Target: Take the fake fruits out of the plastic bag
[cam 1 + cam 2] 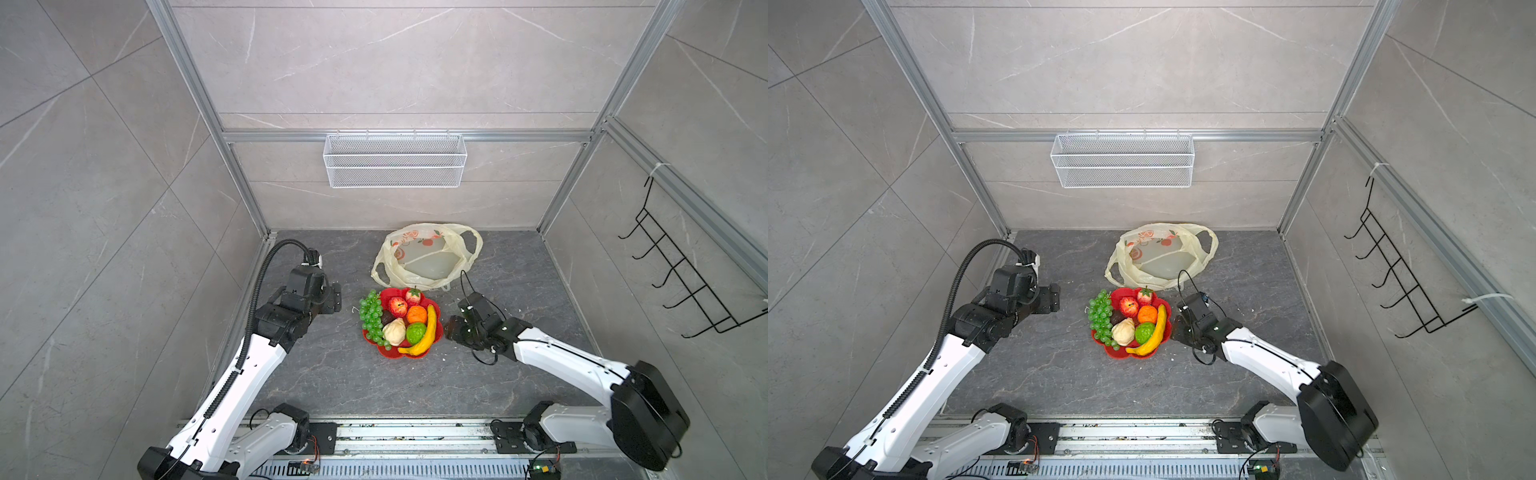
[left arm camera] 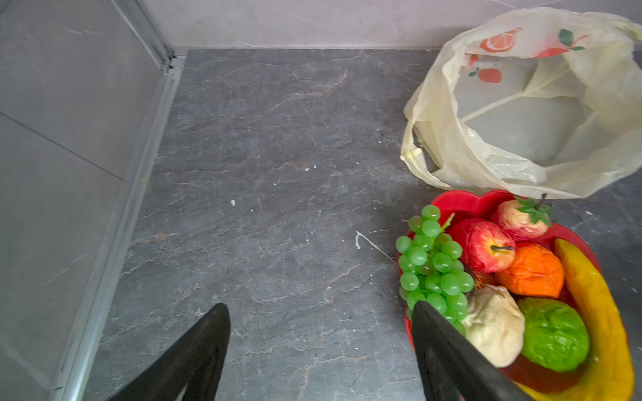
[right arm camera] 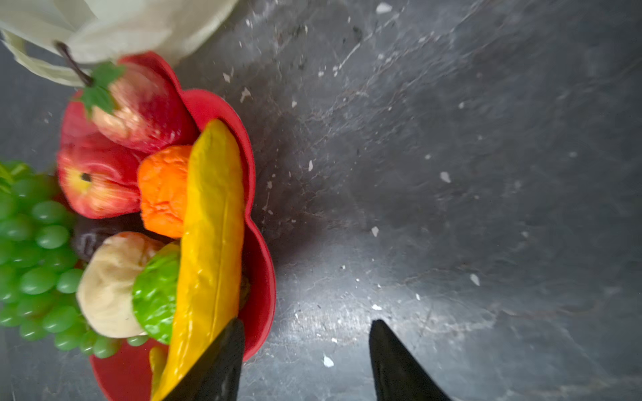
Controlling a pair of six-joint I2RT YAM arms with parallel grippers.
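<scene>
Right gripper (image 3: 308, 323): jaws spread, nothing between them. It sits just beside the red plate (image 3: 260, 277), one finger over the banana (image 3: 212, 225) end in the wrist view; I can't tell if they touch. Left gripper (image 2: 319, 305) is also spread and empty, on the plate's opposite side near the grapes (image 2: 430, 264). Fake fruits (image 1: 399, 324) are piled on the plate. Plastic bag (image 1: 428, 257) lies open behind it, edge at the plate's far rim.
</scene>
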